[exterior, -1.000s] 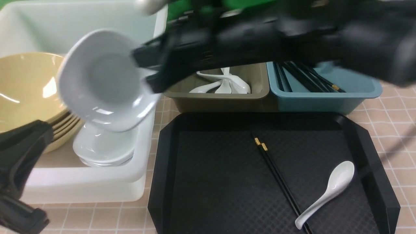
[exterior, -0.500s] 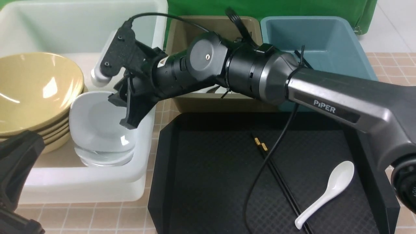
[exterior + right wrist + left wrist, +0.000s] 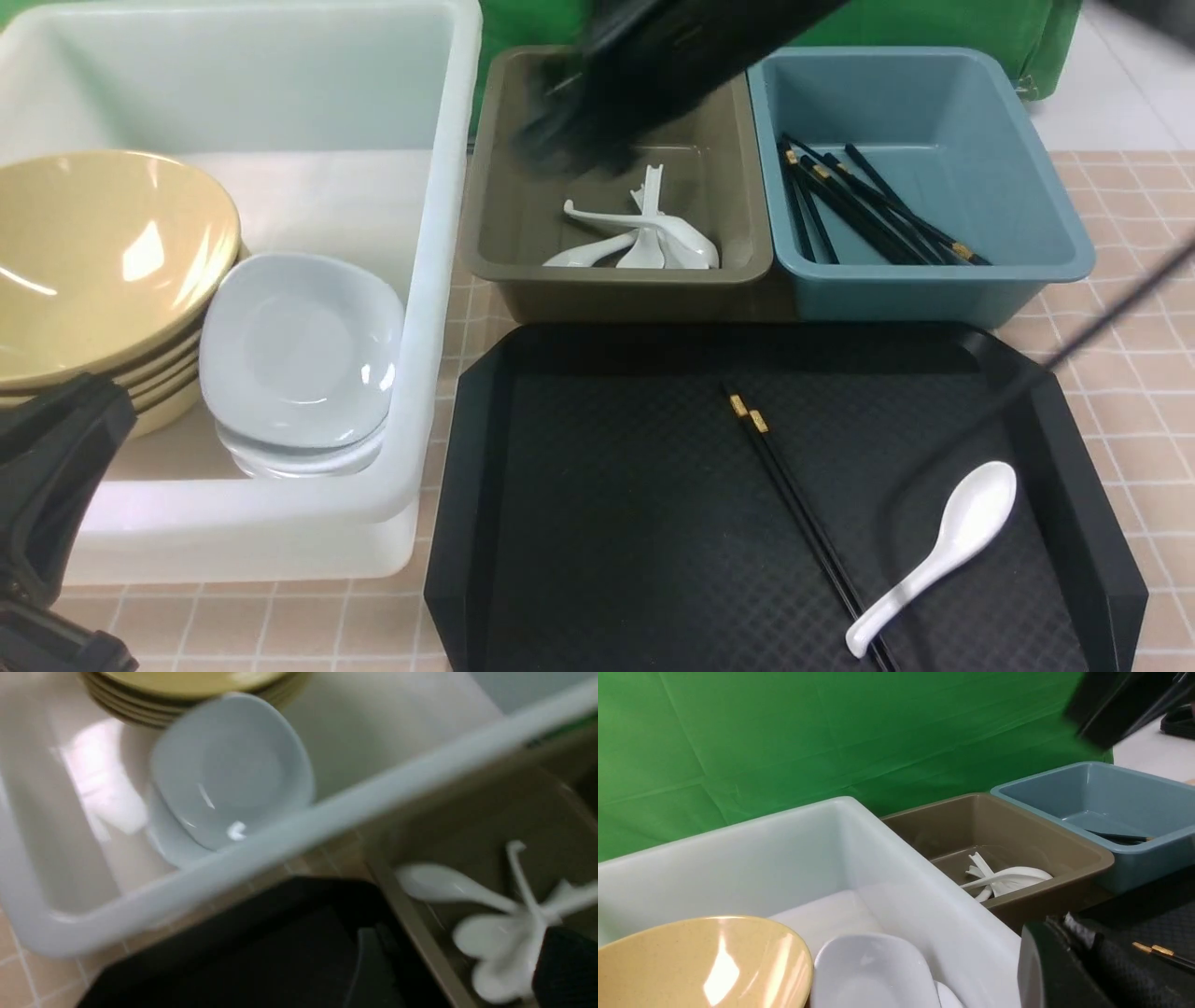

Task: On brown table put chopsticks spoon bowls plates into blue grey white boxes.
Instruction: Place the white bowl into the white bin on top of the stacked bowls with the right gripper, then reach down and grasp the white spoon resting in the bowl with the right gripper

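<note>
Front view showed the long thin black chopsticks with gold bands (image 3: 794,509) and the glossy white soup spoon (image 3: 943,551) lying on the black textured tray (image 3: 579,523), not yet in the dull blue plastic bin (image 3: 1046,261) or the olive-grey plastic bin (image 3: 616,289). The spoon's handle tip appeared to touch the chopsticks, so lifting either would likely drag the other. Thin sticks lying flat might also slip a pinch. The right gripper (image 3: 574,140) was a dark blur above the olive-grey bin, and whether its jaws stood apart could not be told. The left gripper (image 3: 51,467), jaws together, held nothing.
</note>
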{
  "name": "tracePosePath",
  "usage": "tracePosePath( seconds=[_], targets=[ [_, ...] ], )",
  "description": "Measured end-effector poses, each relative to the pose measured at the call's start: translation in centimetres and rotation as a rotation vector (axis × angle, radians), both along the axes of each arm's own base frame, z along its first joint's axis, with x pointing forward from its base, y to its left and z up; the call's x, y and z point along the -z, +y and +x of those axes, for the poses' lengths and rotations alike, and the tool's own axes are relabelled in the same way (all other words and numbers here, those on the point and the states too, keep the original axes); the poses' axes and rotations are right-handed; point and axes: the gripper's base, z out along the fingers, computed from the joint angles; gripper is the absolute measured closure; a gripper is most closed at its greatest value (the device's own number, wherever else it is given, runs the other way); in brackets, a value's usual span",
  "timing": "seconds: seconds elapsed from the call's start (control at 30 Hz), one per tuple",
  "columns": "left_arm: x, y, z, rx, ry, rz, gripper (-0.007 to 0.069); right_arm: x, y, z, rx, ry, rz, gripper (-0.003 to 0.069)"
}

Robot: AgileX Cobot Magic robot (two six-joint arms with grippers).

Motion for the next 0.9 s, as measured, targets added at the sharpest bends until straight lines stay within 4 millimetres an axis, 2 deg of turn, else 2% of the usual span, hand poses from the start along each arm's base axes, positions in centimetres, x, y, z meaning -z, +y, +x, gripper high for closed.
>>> tracePosePath(
  seconds=[0.1,0.13,0.17,0.23,0.33,0.37,0.4,0.47,0.5,0.53,0.6,0.73,0.8,0.9],
  targets=[
    [0.0,0.0,0.0,0.0,0.002,-0.008,0.0633,-0.5,-4.4,-0.2,0.135,0.037,-0.033,0.0239],
    [0.0,0.0,0.0,0.0,0.003,-0.008,0.0633,-0.4,-4.6,-0.2,0.142,0.039,-0.033,0.0242],
    [0.0,0.0,0.0,0.0,0.009,-0.022,0.0632,0.0,-6.0,-0.6,0.177,0.063,-0.046,0.0262],
    [0.2,0.0,0.0,-0.004,0.043,-0.059,0.0632,1.1,-7.5,-1.6,0.217,0.114,-0.062,0.0292],
    [0.3,0.1,0.1,-0.027,0.153,-0.116,0.0632,3.1,-8.8,-3.8,0.232,0.165,-0.087,0.033],
    [0.3,0.1,0.2,-0.034,0.183,-0.131,0.0632,3.0,-9.0,-4.2,0.233,0.158,-0.083,0.0335],
    [-0.9,0.2,0.4,-0.06,0.261,-0.162,0.0632,4.7,-9.7,-5.7,0.24,0.186,-0.094,0.0355],
    [-3.1,0.1,0.9,-0.095,0.351,-0.188,0.0632,5.8,-10.5,-7.4,0.253,0.187,-0.087,0.0377],
    [-2.9,0.2,0.8,-0.099,0.363,-0.183,0.0632,6.2,-10.6,-7.5,0.254,0.199,-0.093,0.0379],
    [-5.6,0.1,1.4,-0.128,0.4,-0.18,0.0632,7.2,-11.1,-8.6,0.261,0.193,-0.088,0.0395],
    [-8.8,0.1,2.5,-0.177,0.442,-0.142,0.0632,8.7,-11.7,-9.9,0.267,0.197,-0.09,0.0415],
    [-13.0,-0.2,5.6,-0.271,0.512,-0.055,0.0632,11.6,-12.4,-11.3,0.276,0.231,-0.11,0.0428],
    [-13.4,-0.9,8.1,-0.307,0.569,-0.006,0.0632,13.1,-12.6,-11.8,0.278,0.259,-0.129,0.0429],
    [-12.5,-2.3,12.1,-0.33,0.652,0.073,0.0632,14.6,-12.9,-12.3,0.278,0.284,-0.148,0.0428]
  ],
)
